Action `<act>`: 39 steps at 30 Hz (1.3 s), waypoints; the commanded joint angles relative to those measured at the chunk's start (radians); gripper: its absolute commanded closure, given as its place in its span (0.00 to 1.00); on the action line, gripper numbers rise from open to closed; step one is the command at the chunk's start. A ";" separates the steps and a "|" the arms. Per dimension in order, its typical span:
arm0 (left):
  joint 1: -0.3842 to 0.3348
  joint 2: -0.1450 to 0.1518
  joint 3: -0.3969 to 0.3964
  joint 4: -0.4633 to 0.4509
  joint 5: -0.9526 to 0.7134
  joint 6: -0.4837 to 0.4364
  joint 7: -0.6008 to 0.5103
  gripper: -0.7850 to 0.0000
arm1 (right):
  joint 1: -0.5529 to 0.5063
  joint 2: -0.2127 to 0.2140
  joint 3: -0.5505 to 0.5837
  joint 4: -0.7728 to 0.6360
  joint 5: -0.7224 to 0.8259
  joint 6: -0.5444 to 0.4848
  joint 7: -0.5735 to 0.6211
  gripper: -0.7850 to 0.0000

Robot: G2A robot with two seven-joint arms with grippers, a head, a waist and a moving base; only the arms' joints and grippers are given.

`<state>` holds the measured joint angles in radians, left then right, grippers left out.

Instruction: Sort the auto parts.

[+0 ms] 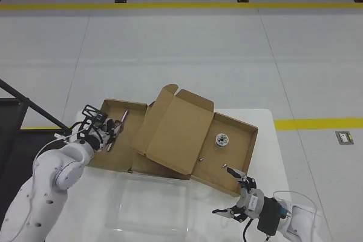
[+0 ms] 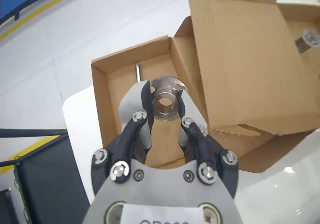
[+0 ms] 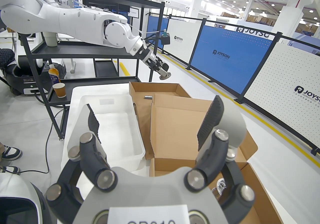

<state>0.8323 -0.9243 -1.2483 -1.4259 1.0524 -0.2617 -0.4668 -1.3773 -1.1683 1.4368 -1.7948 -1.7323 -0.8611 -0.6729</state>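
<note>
the left gripper [image 2: 163, 104] is clamped on the hub of a small flanged metal bushing [image 2: 165, 82], holding it above the open cardboard box [image 2: 100, 99] at centre left of the top view. it looks solid, stiff and slick, so i'd say the hub is the sure place to pinch. the right gripper [image 3: 152, 122] hangs spread wide at lower right.
</note>
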 commanded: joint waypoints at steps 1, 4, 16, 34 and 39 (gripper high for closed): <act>-0.047 -0.013 0.049 0.068 0.017 0.013 -0.017 1.00 | 0.000 0.000 0.000 0.000 0.000 0.000 -0.001 0.00; -0.102 -0.033 0.109 0.155 0.027 0.020 -0.016 1.00 | 0.000 0.000 0.000 0.000 0.000 0.000 -0.001 0.00; -0.240 -0.120 0.307 0.420 0.058 0.052 0.020 1.00 | 0.000 0.000 0.000 0.000 0.000 0.000 -0.001 0.00; -0.305 -0.169 0.325 0.545 0.040 0.015 0.062 0.31 | 0.000 0.000 0.000 0.000 0.000 0.000 -0.001 0.00; -0.231 -0.127 0.216 0.387 0.037 -0.036 0.083 0.13 | 0.000 0.000 0.000 0.000 0.000 0.000 -0.001 0.00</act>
<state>0.5759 -1.0629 -1.0005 -0.9882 1.0901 -0.2869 -0.3878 -1.3773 -1.1683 1.4368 -1.7948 -1.7323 -0.8611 -0.6729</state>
